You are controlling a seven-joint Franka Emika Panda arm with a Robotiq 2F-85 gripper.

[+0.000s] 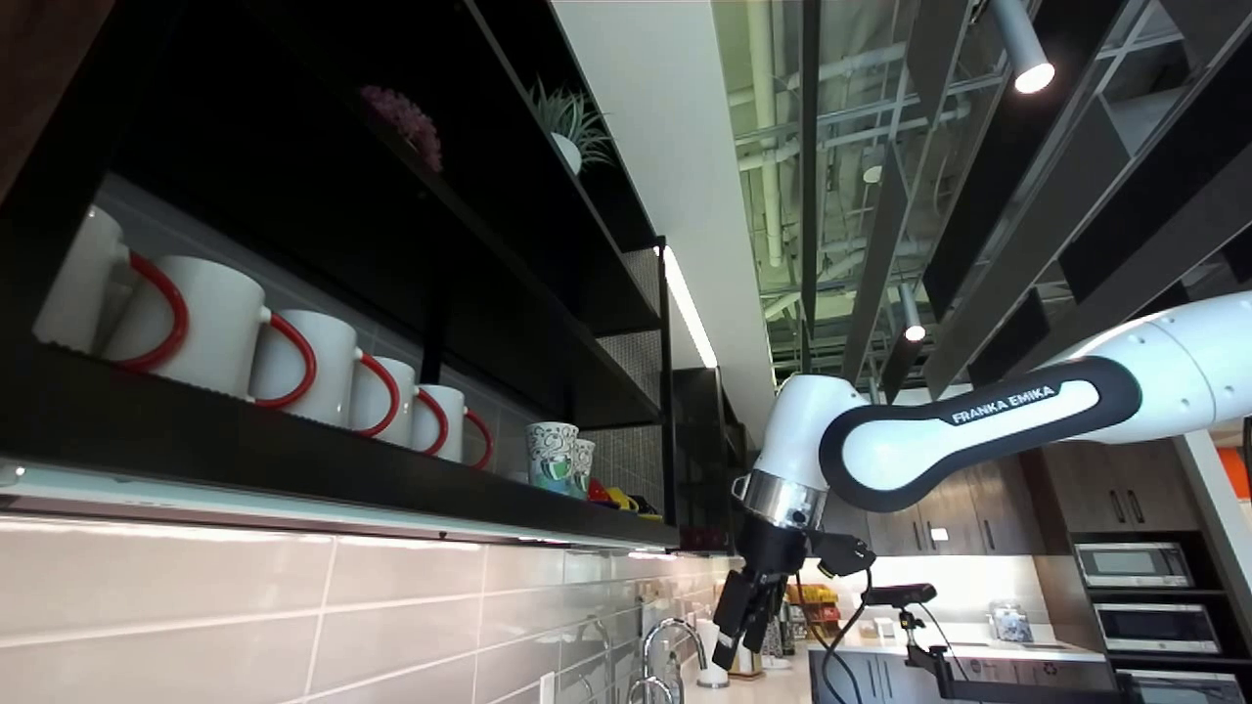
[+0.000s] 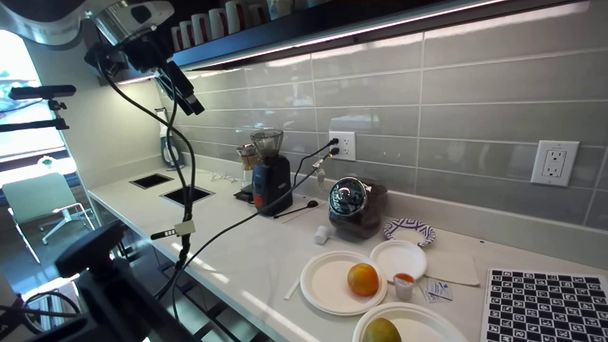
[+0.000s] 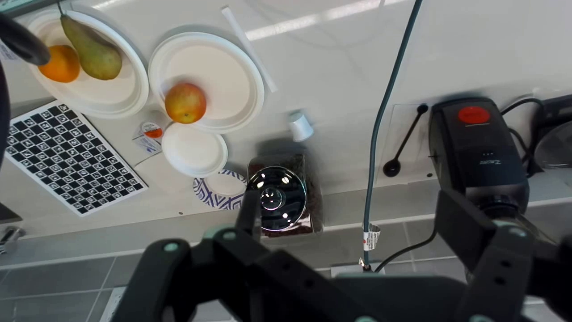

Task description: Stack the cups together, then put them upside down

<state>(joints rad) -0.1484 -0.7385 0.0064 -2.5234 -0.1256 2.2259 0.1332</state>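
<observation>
Two pale cups with dark swirls and teal-green patterning stand side by side on the black shelf in an exterior view: a nearer cup (image 1: 553,456) and a farther cup (image 1: 583,463), partly behind it. Whether they touch cannot be told. A patterned cup (image 2: 280,8) is cut off by the top edge in an exterior view. No patterned cup shows in the wrist view. My gripper (image 1: 739,645) hangs lower than the shelf, apart from the cups, pointing down over the counter. In the wrist view my gripper (image 3: 355,219) has its fingers wide apart with nothing between them.
White mugs with red handles (image 1: 210,323) line the shelf (image 1: 391,469). Below, the counter (image 2: 247,251) holds a coffee grinder (image 2: 271,183), a glass jar (image 2: 356,209), plates with fruit (image 2: 327,294) and a small white cup (image 2: 321,235). A cable (image 3: 380,116) crosses the wrist view.
</observation>
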